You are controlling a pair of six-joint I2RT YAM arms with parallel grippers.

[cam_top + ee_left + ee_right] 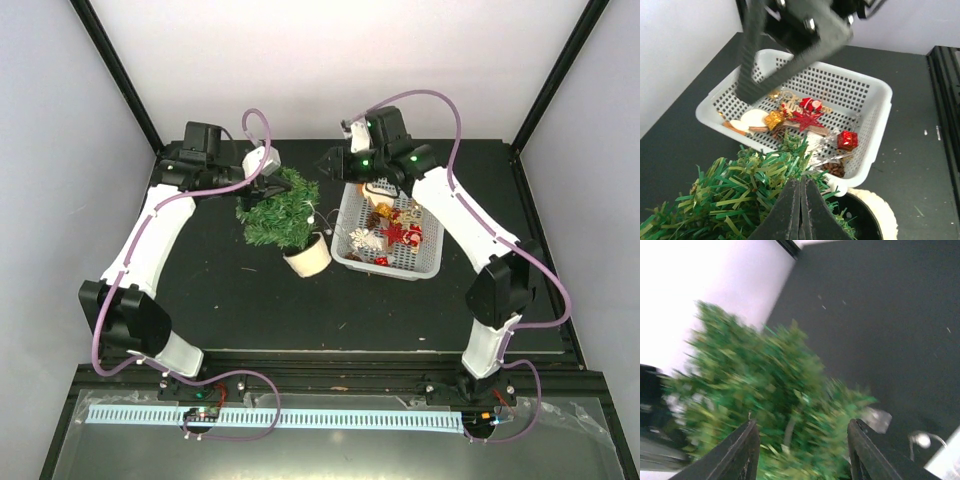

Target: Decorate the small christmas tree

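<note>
The small bushy green artificial christmas tree (280,212) stands tilted on the black tabletop (220,300), toward its far edge and just beside the left side of the white perforated plastic basket (388,270). The left gripper (800,181) has its fingers together among the upper branches. The right gripper (802,427) is close to the tree with its fingers apart.

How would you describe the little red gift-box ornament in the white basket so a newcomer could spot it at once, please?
Find the white perforated plastic basket beside the small green christmas tree on the black table. Inside, the red gift-box ornament lies apart from the heap, near one wall. Unlike the gold box and flat red star, it is a red cube.
</note>
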